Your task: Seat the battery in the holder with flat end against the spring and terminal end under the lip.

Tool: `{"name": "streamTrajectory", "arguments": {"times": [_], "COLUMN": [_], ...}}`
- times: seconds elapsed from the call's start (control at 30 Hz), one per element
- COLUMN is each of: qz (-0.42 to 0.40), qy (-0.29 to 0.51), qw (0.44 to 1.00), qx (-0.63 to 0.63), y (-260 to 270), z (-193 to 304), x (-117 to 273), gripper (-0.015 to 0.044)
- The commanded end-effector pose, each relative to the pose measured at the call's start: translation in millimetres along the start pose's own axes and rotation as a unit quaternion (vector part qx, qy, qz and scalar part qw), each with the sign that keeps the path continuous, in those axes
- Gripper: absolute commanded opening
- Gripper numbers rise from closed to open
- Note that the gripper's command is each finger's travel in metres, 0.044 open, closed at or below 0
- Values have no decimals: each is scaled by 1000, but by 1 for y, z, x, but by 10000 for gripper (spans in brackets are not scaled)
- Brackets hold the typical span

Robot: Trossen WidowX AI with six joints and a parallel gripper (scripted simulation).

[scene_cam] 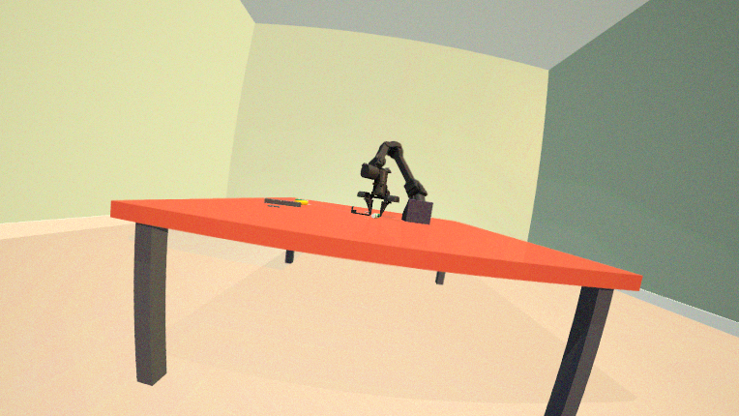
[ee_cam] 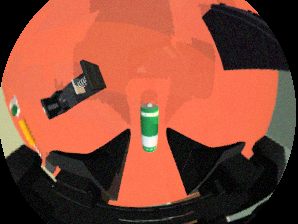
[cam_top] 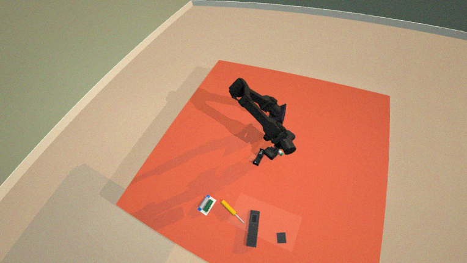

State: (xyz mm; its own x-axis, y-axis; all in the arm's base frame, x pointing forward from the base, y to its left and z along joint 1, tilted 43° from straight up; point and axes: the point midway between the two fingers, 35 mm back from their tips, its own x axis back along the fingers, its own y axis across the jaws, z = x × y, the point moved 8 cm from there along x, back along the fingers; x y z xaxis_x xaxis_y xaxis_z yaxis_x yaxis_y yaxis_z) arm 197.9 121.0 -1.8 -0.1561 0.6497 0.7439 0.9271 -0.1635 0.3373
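Observation:
The green and white battery lies on its side on the table, its metal terminal end pointing up the wrist view. The black holder stands apart from it, to its left in the wrist view, turned at an angle, with a tall wall at one end; nothing lies in it. My gripper is open and points down, low over the table. Its fingertips stand on either side of the battery's lower half in the wrist view, with a gap on each side. In the top view the arm hides the fingertips.
A yellow screwdriver, a white card with a green part, a long dark remote-like block and a small dark square lie farther off, beyond the holder. The arm's dark base stands near the battery.

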Motion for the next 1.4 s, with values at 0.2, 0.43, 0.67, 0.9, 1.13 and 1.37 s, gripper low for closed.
{"name": "streamTrajectory", "arguments": {"times": [0.2,0.43,0.67,0.9,1.13,1.37], "qz": [-1,-1,0,0,1,1], "qy": [-4,-4,-3,-2,0,0], "qw": [1000,1000,1000,999,983,945], "qx": [4,4,4,35,182,326], "y": [-1,-1,-1,2,19,35], "z": [-2,-2,0,-2,-6,-12], "x": [-8,-8,30,44,49,54], "gripper": [125,68,68,68,68,68]}}
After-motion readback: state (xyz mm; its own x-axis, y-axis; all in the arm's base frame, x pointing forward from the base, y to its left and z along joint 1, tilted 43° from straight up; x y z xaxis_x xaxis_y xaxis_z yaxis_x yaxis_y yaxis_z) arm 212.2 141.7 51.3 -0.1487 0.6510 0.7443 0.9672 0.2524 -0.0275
